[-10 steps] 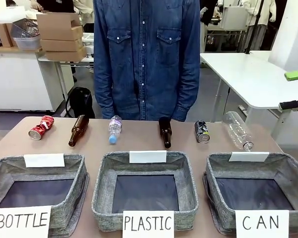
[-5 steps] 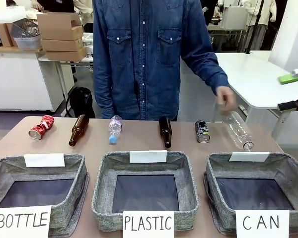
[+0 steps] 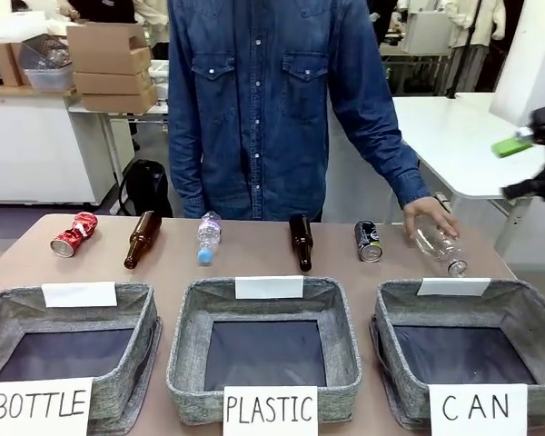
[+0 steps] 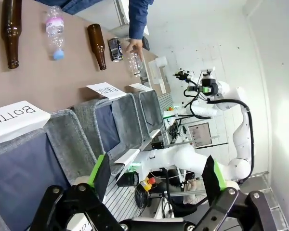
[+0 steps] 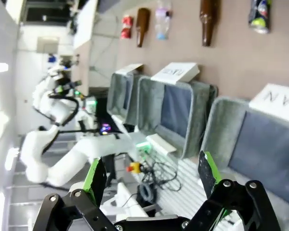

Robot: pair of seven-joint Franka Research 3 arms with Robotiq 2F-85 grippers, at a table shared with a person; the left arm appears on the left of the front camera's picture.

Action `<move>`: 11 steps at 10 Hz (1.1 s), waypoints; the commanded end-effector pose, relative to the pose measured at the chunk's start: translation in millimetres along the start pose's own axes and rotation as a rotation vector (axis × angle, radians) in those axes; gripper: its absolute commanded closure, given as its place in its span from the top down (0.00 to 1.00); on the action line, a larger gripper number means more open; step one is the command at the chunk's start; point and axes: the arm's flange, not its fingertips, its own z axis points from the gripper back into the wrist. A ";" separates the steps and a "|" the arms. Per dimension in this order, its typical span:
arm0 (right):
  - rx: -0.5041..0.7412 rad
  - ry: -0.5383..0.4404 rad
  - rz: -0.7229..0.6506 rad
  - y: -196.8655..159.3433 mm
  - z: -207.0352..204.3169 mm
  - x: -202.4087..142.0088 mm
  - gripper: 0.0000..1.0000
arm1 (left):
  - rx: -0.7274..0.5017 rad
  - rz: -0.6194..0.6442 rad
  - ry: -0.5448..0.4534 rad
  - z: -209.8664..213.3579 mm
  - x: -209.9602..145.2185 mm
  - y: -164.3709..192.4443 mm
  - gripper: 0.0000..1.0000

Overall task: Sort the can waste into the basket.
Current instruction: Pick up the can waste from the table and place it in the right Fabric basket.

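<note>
Lying on its side just beyond the far left corner of the square grey woven basket signed "CAN" (image 3: pixel 395 313), the black metal drink can with bright marks (image 3: pixel 369 242) points its long axis toward that basket. The right gripper (image 5: pixel 151 177), fingers wide and empty, looks the nearer. The left gripper (image 4: pixel 156 175), equally wide, suits the red can with silver ends (image 3: pixel 74 233), far to the basket's left. Beyond the basket's far rim a person's hand (image 3: pixel 429 216) touches a clear plastic bottle (image 3: pixel 443 250).

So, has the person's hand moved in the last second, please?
Yes: the hand came down to the clear bottle, right of the black can.
</note>
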 end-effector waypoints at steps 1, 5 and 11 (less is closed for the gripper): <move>0.021 -0.080 0.022 -0.6 55.4 -49.9 1.00 | -0.013 -0.024 0.002 1.2 0.9 -0.8 1.00; -0.004 -0.077 0.064 -7.7 54.8 -50.8 1.00 | -0.013 -0.024 0.002 1.2 0.9 -0.8 1.00; -0.098 -0.121 0.105 -0.1 48.3 -41.8 1.00 | -0.013 -0.024 0.002 1.2 0.9 -0.8 1.00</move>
